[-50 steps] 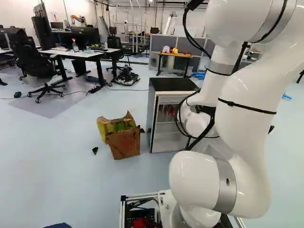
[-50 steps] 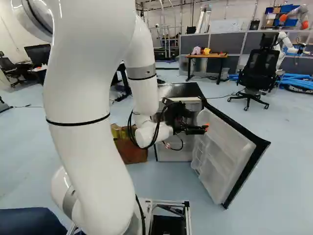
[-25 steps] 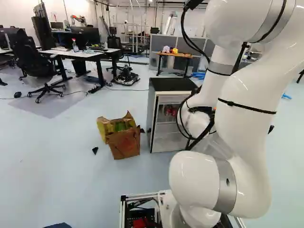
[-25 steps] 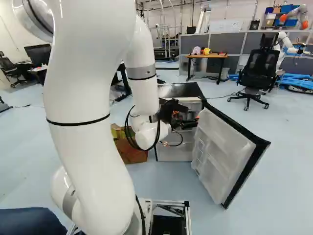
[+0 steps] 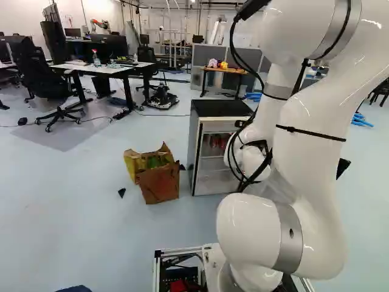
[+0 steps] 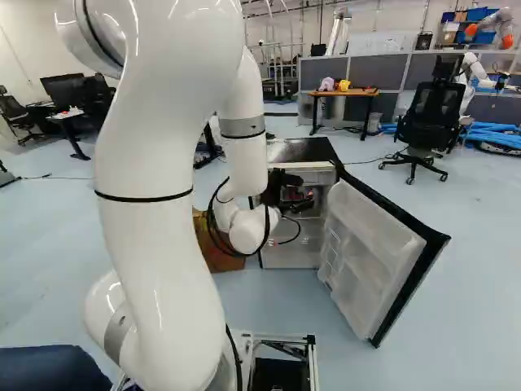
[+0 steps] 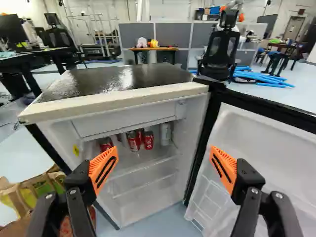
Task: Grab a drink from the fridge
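wrist view: fridge (image 7: 123,103) open, our gripper (image 7: 163,159) wide and empty.
cans (image 7: 133,141) sit inside on a shelf (image 7: 148,161), ahead of us. left base view: red ones show within. right base view: the door (image 6: 370,261) is swung out; we judge reaching in, gripping and taking one out remain.

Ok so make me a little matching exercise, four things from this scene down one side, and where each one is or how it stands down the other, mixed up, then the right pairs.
1. fridge door
2. red cans
3. gripper
4. brown paper bag

A. on the floor beside the fridge
B. swung out on its hinge side
C. on a shelf indoors, kept with other drinks
D. open, holding nothing

Pairs: 1-B, 2-C, 3-D, 4-A
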Available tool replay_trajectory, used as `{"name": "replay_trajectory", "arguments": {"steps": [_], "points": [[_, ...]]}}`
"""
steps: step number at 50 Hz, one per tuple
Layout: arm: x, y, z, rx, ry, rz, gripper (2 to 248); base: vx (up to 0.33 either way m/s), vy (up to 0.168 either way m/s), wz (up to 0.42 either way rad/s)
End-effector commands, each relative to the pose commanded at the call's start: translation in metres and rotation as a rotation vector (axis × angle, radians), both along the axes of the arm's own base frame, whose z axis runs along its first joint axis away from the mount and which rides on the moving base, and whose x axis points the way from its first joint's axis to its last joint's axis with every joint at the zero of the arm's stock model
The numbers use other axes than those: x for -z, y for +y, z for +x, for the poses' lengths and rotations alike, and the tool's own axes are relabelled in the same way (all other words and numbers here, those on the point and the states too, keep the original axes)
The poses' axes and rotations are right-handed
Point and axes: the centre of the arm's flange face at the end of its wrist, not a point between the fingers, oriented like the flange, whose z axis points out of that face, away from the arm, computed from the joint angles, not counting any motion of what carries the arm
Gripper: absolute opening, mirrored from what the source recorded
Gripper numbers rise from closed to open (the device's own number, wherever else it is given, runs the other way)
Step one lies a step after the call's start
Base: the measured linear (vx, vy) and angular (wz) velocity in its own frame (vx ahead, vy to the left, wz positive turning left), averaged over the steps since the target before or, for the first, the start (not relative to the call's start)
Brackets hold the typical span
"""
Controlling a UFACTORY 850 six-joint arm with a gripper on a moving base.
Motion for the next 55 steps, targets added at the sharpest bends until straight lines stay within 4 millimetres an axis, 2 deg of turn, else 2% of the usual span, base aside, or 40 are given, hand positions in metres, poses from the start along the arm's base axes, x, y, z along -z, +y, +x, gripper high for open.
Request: {"name": "replay_trajectory", "arguments": {"steps": [19,55], "points": [[0.021,0.015,0.005,-0.18,0.053,0.028,247,0.0,0.0,0.0],[0.063,0.015,0.025,-0.237,0.121,0.062,247,0.0,0.0,0.0]]}}
